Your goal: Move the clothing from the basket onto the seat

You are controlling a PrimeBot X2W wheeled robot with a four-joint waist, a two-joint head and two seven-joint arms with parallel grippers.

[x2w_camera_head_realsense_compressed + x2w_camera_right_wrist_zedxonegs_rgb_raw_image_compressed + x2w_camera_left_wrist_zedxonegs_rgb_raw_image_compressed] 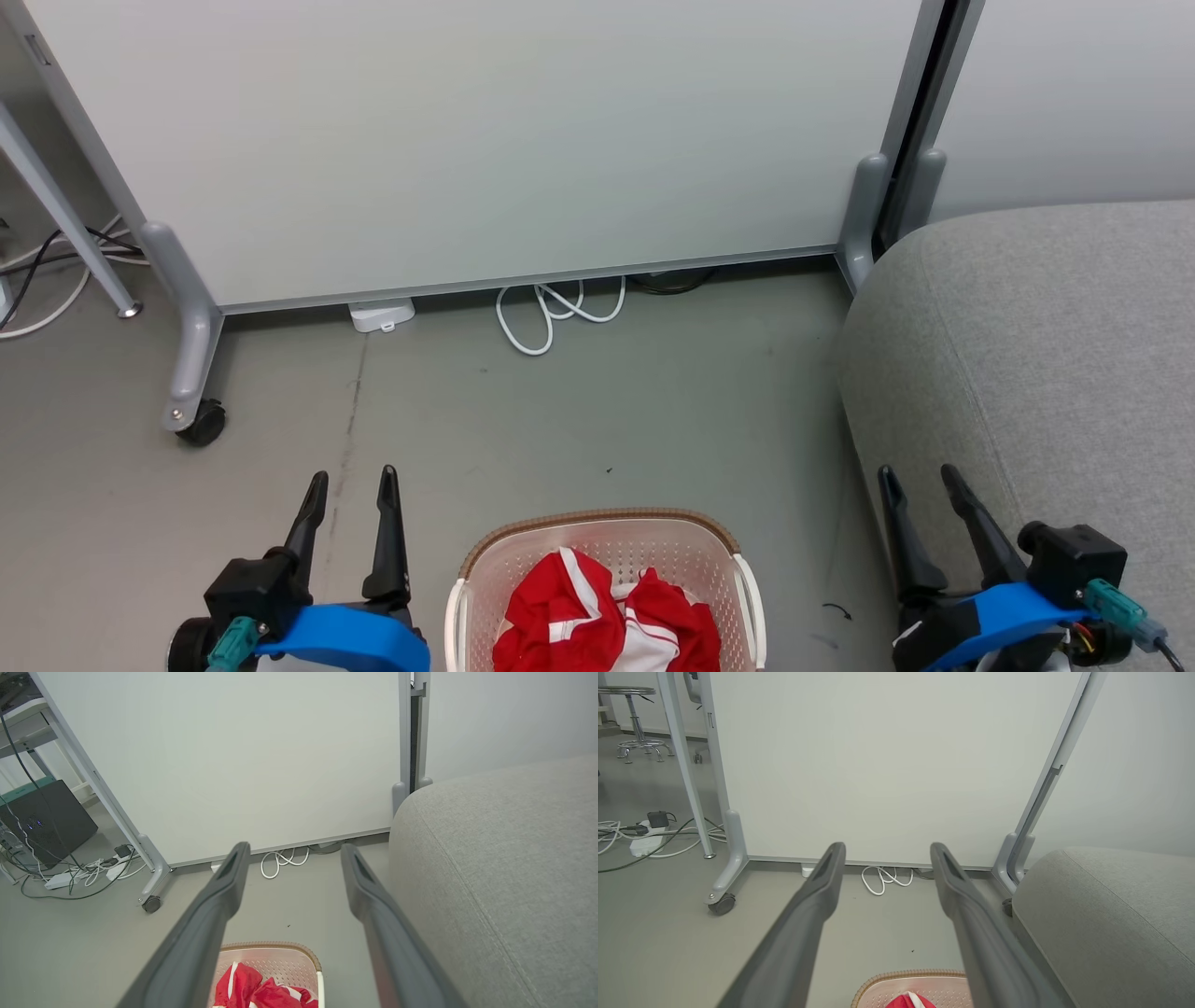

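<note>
One basket (pixel 597 516), clothing (pixel 579 616) inside, between left claw (pixel 354 473), right claw (pixel 916 469).

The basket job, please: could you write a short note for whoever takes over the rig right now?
The left hand is open and empty, left of the basket.
The right hand is open and empty, right of it, by the couch.
The clothing, red and white, lies heaped in the basket on the floor.
Done: nothing moved yet.
Left: lift the clothing out and lay it on the couch.
</note>
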